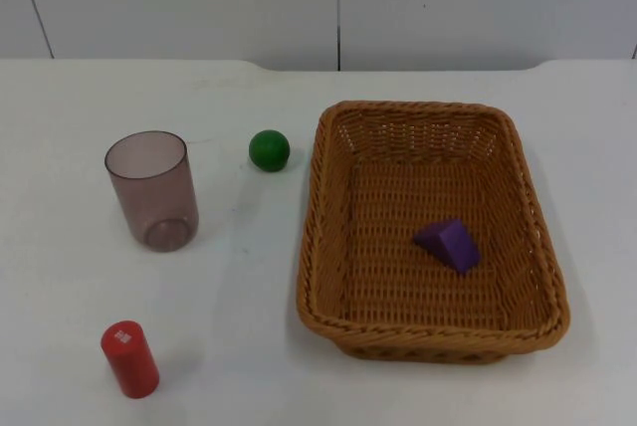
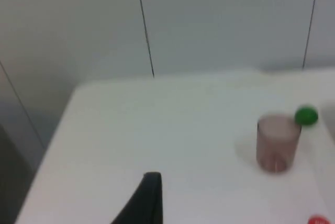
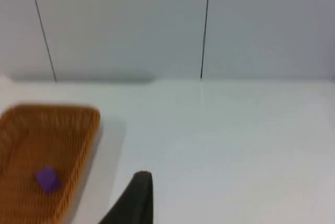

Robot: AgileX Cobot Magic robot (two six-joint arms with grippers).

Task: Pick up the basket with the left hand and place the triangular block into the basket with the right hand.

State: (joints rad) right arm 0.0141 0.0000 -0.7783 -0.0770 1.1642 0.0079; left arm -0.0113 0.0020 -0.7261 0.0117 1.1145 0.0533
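Note:
A brown wicker basket stands on the white table, right of centre. A purple triangular block lies inside it, on the woven floor towards the near right. The right wrist view shows the same basket with the block in it. My right gripper hangs back beyond the basket's right side, well apart from it. My left gripper waits over the table's left part, far from the basket. Neither gripper touches anything.
A clear purplish cup stands upright at the left, with a green ball between it and the basket. A red cylinder stands near the front left. The left wrist view catches the cup and ball.

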